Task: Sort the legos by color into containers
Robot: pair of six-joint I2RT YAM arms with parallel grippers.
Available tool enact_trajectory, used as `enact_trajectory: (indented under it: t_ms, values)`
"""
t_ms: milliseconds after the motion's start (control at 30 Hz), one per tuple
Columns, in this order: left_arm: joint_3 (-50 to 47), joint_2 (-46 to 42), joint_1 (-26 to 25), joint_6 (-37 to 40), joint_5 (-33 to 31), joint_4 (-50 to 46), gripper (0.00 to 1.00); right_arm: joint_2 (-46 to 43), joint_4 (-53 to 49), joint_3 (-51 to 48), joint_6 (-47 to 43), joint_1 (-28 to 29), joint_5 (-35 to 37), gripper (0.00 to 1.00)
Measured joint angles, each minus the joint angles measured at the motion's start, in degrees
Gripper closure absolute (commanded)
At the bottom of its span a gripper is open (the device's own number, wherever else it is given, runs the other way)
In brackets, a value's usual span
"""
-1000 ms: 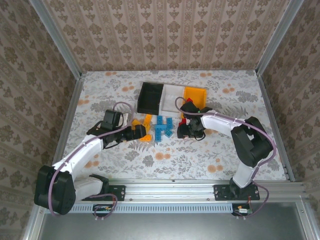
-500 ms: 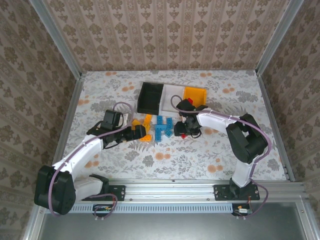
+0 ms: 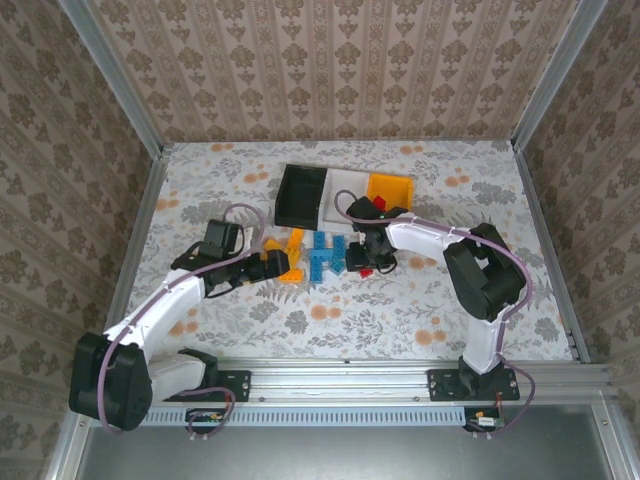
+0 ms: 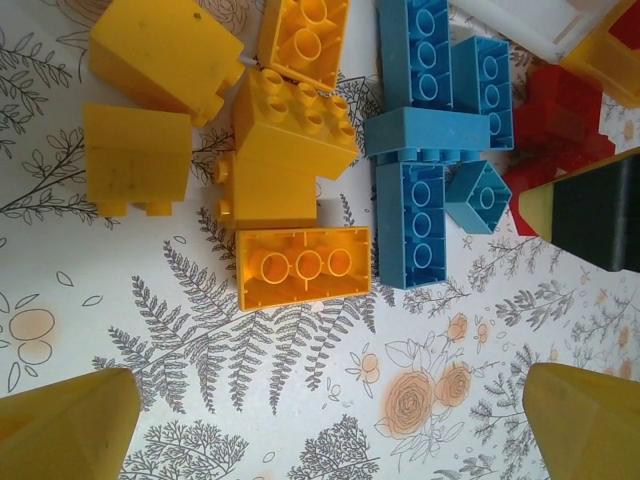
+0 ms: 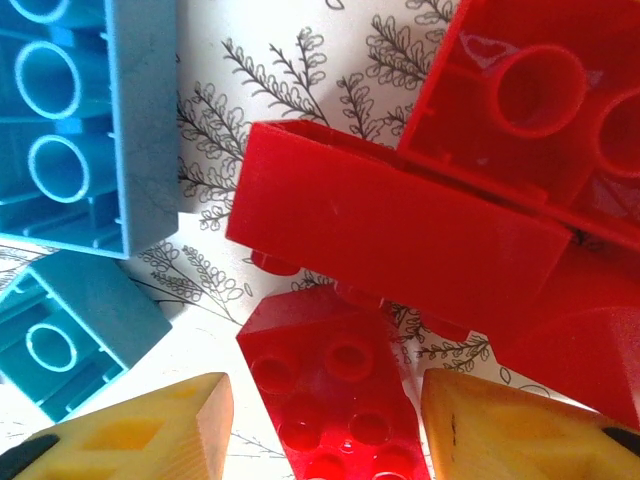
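Note:
The legos lie in a loose pile at mid-table: orange-yellow bricks [image 3: 292, 240], blue bricks [image 3: 322, 252] and red bricks [image 3: 362, 245]. Behind them stand the containers side by side: black bin [image 3: 281, 200], white bin [image 3: 345, 185], orange-yellow bin [image 3: 388, 186]. My left gripper [image 4: 330, 400] hovers wide open just short of an upturned yellow brick [image 4: 305, 265], holding nothing. My right gripper [image 5: 322, 390] is down in the red bricks, its jaws either side of a small red brick [image 5: 335, 420]. A thin gap shows at the left finger [image 5: 160, 430]. A long red brick [image 5: 400, 235] lies just beyond.
Blue bricks [image 5: 80, 120] sit close to the left of my right gripper. Both arms reach in from the near rail and meet at the pile. Patterned walls and metal posts [image 3: 150, 150] fence the table.
My right gripper has slid left and lower into the red bricks, and its jaws have narrowed round the small red brick. The left arm has barely shifted.

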Motion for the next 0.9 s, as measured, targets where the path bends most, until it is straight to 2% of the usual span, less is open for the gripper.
enact_trajectory:
  t_ms: [367, 533, 700, 900]
  values:
    - [0.0, -2.3, 1.2, 0.0, 0.2, -0.6, 0.0, 0.9, -1.3, 0.9, -1.1, 1.2, 3.7, 0.63]
    - [0.0, -2.6, 1.2, 0.0, 0.3, -0.7, 0.0, 0.3, -0.9, 0.3, -1.0, 1.4, 4.0, 0.67]
    - [0.0, -2.6, 1.2, 0.0, 0.6, -0.6, 0.0, -5.6, -1.4, -3.5, -0.3, 1.4, 4.2, 0.67]
    - [0.0, -2.1, 1.2, 0.0, 1.4, 0.2, 0.0, -17.9, -2.9, -4.8, 0.9, 0.8, 4.5, 0.67]
